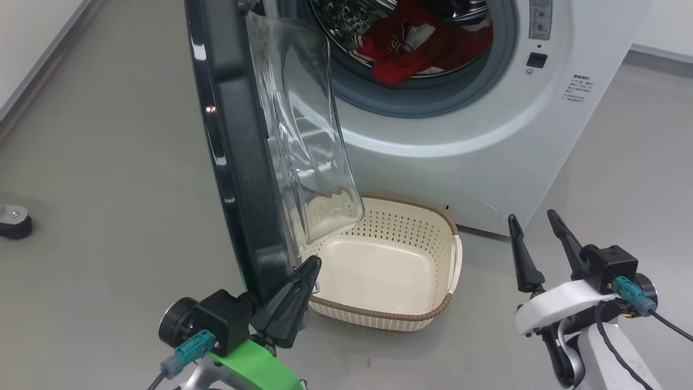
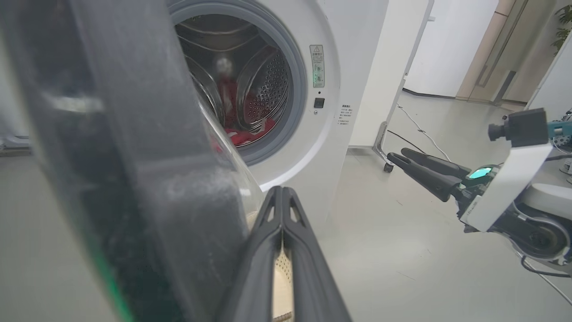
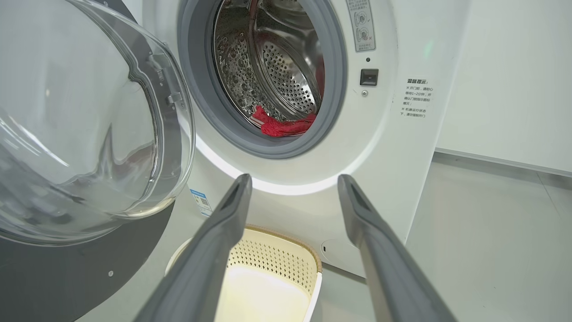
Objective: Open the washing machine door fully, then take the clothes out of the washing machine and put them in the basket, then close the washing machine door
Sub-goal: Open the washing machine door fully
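Observation:
The washing machine [image 1: 487, 135] stands with its door [image 1: 230, 141] swung out edge-on toward me, the glass bowl [image 1: 306, 135] bulging to the right over the basket. Red clothes [image 1: 422, 46] lie in the drum, also seen as clothes [image 3: 281, 127] and clothes [image 2: 243, 136]. The cream basket [image 1: 427, 317] sits empty on the floor in front of the machine. My left gripper [image 1: 306, 271] is shut, its fingers pressed together against the door's lower inner edge; the door [image 2: 134, 156] looms left of the left gripper [image 2: 279, 192]. My right gripper [image 1: 531, 216] stands open right of the basket, and the right gripper [image 3: 293, 179] points at the machine front above the basket [image 3: 272, 264].
A black caster wheel [image 1: 13, 219] rests on the grey floor at the far left. A white stand on a wheel [image 2: 386, 165] and a floor cable [image 2: 420, 129] lie right of the machine. Open floor stretches to both sides.

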